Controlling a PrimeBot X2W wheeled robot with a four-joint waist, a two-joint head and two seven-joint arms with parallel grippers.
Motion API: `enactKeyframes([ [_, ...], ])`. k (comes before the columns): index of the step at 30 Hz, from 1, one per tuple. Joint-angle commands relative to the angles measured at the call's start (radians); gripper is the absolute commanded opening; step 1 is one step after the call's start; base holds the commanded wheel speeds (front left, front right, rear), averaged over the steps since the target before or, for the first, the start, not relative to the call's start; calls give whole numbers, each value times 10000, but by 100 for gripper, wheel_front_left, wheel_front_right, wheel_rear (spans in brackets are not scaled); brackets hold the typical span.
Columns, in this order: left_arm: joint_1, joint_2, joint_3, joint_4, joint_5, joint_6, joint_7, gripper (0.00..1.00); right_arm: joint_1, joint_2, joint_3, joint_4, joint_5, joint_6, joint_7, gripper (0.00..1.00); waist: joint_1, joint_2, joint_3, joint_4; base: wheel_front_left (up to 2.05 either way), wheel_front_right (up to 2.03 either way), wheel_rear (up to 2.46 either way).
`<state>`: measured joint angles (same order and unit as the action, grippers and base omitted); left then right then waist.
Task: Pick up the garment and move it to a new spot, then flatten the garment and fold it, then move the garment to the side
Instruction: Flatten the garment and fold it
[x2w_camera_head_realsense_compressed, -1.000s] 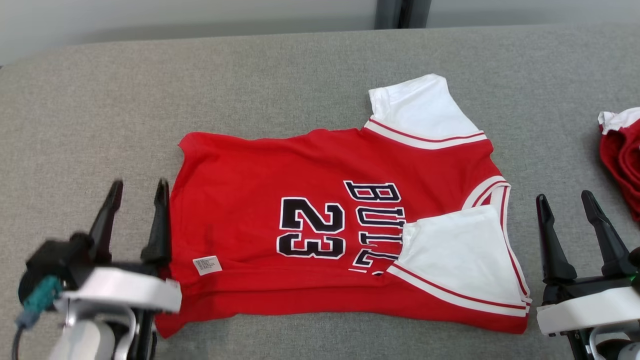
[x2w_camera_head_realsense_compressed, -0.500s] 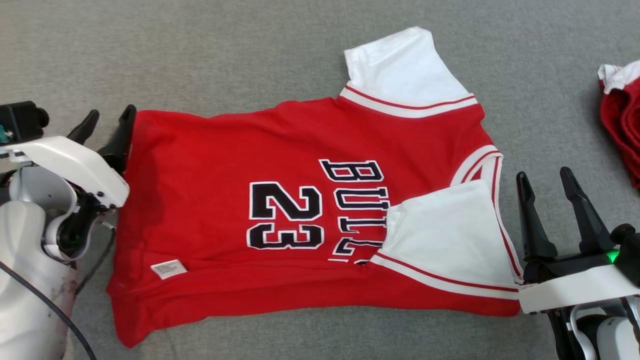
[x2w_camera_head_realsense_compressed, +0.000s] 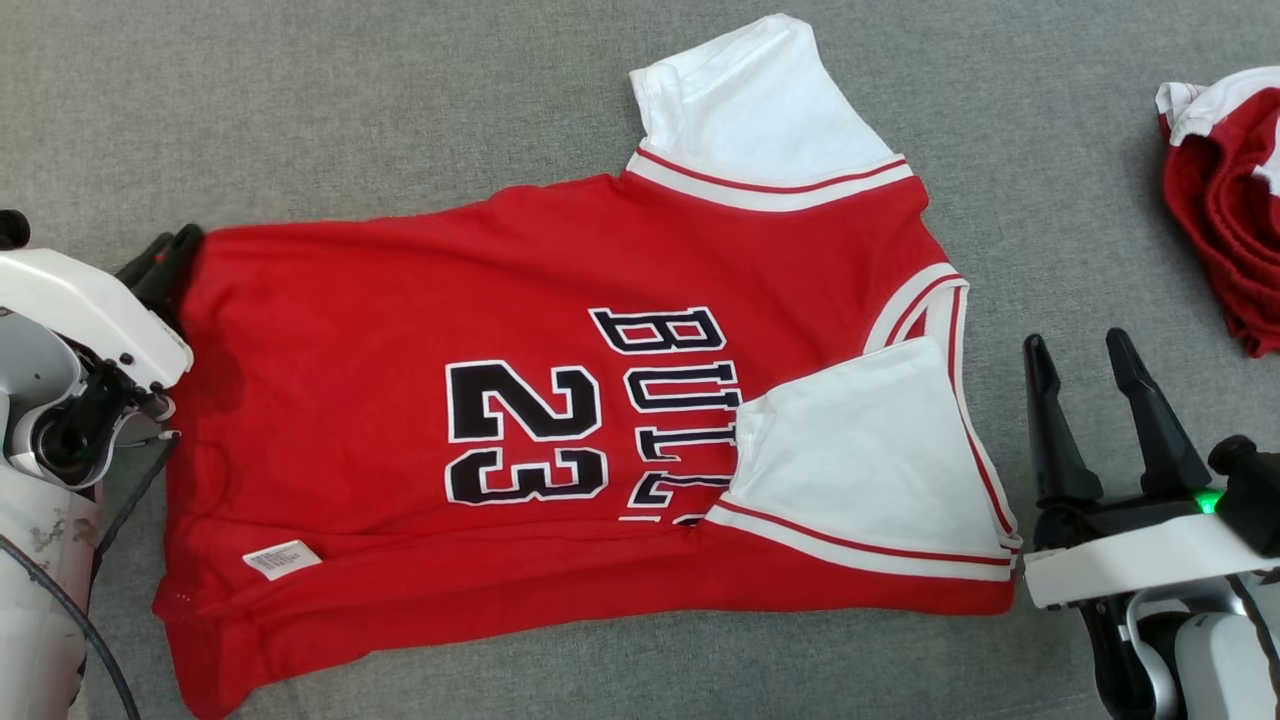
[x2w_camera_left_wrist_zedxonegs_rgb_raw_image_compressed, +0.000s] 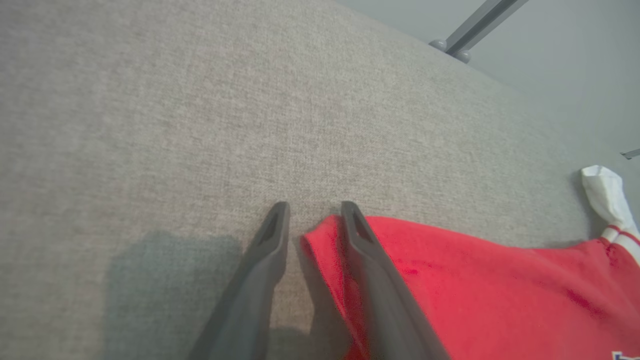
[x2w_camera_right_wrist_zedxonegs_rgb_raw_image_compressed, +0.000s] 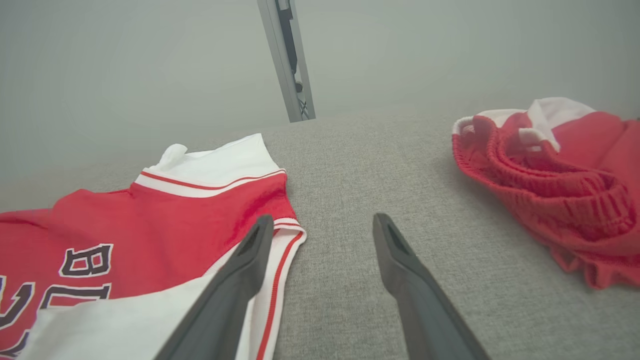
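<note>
The garment (x2w_camera_head_realsense_compressed: 400, 330) is a red jersey with white sleeves and black "23" lettering, lying flat on the grey fabric surface (x2w_camera_head_realsense_compressed: 400, 90). My left gripper (x2w_camera_head_realsense_compressed: 165, 255) is at its far left corner. In the left wrist view the left gripper (x2w_camera_left_wrist_zedxonegs_rgb_raw_image_compressed: 312, 210) has its fingers narrowed and straddling the red corner of the garment (x2w_camera_left_wrist_zedxonegs_rgb_raw_image_compressed: 475, 265), with a gap still showing beside the left finger. My right gripper (x2w_camera_head_realsense_compressed: 1078, 350) stands open just right of the jersey's collar end, holding nothing. In the right wrist view the right gripper (x2w_camera_right_wrist_zedxonegs_rgb_raw_image_compressed: 322, 222) spans bare surface beside the garment (x2w_camera_right_wrist_zedxonegs_rgb_raw_image_compressed: 150, 220).
A second crumpled red and white garment (x2w_camera_head_realsense_compressed: 1225, 220) lies at the right edge, also the crumpled garment (x2w_camera_right_wrist_zedxonegs_rgb_raw_image_compressed: 550, 170) in the right wrist view. A metal post (x2w_camera_right_wrist_zedxonegs_rgb_raw_image_compressed: 290, 60) stands behind the surface's far edge.
The head camera has tilted down and shifted. My left arm has reached forward from the jersey's near left to its far left corner, and its fingers have narrowed around it. The right gripper has lowered toward the surface.
</note>
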<state>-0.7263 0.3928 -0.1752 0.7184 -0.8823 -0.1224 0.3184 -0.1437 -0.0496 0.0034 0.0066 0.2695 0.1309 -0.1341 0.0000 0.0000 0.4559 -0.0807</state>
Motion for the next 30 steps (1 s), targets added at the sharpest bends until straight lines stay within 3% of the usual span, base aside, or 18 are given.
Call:
enactKeyframes([
  [1, 2, -30, -143, 94, -90, -51, 108, 0, -201, -36, -99, -19, -67, -5, -91, 100, 0, 0, -19, 9, 0, 0, 0],
  [9, 6, 261, -538, -421, 85, -96, -616, 0, -922, -183, -224, -184, -274, -5, 173, 100, 0, 0, -198, 120, 0, 0, 0],
  [17, -408, -66, -1180, -1022, 175, -80, -1060, 0, -3587, -1692, 49, 628, 98, -5, 1385, 100, 0, 0, -89, 771, 0, 0, 0],
  [18, -561, -235, -1412, -1075, 231, -81, -1122, 0, -4387, -2136, 476, 1147, 252, -5, 1775, 100, 0, 0, 29, 1061, 0, 0, 0],
  [21, -876, -544, -1788, -1131, 227, -80, -1236, 0, -5577, -2680, 1326, 1974, 595, -5, 2286, 100, 0, 0, 225, 1538, 0, 0, 0],
  [30, -1717, -1398, -3003, -1072, -13, -78, -1645, 0, -8248, -3595, 4322, 4717, 1664, -5, 3364, 100, 0, 0, 800, 2780, 0, 0, 0],
])
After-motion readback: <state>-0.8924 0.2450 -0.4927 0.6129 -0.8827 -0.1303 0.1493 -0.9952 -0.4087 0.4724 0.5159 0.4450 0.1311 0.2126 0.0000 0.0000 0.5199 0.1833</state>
